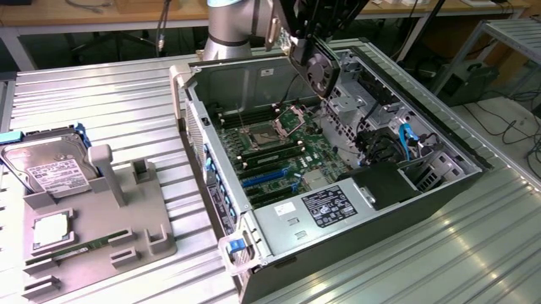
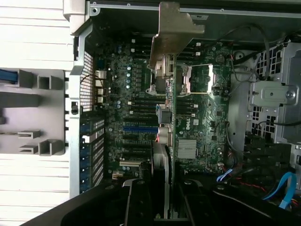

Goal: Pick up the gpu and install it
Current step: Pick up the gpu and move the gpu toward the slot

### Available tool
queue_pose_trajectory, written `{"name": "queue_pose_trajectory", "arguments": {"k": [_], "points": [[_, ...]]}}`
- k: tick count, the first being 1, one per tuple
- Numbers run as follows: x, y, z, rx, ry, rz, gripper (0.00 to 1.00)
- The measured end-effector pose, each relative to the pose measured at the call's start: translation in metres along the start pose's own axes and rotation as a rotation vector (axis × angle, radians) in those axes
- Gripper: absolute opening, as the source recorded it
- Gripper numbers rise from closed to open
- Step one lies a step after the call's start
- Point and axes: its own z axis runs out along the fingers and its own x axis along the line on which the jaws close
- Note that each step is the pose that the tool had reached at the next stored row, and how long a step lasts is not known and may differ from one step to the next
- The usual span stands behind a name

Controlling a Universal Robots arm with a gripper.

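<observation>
Black-shrouded gpu [image 1: 322, 68] is held edge-on in the claw [image 2: 165, 207], closed partway on it, above the open computer case [image 1: 463, 157] | motherboard [image 2: 207, 132] is seen directly below | risk: the metal bracket [image 2: 175, 33] may be caught on the case wall, or the blue slot [image 2: 141, 128] missed, if the card is tilted.

The gpu [image 1: 318, 63] above the open case [image 1: 372, 253]
It sits between the fingers [image 2: 140, 203], over the motherboard [image 1: 279, 149]; the parts holder [image 1: 101, 221] lies beside the case, by the edge of the worktop [image 1: 110, 101] on the exterior view's left.

white "dell" lettering [image 2: 181, 126] on the motherboard [image 2: 136, 113]; other labels unreadable
</observation>
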Motion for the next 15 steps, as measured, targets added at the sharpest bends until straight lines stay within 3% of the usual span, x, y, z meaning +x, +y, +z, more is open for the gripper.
{"name": "queue_pose_trajectory", "arguments": {"k": [15], "points": [[-0.018,-0.0007,0.0010,0.0000,0.0000,0.000,0.27]]}}
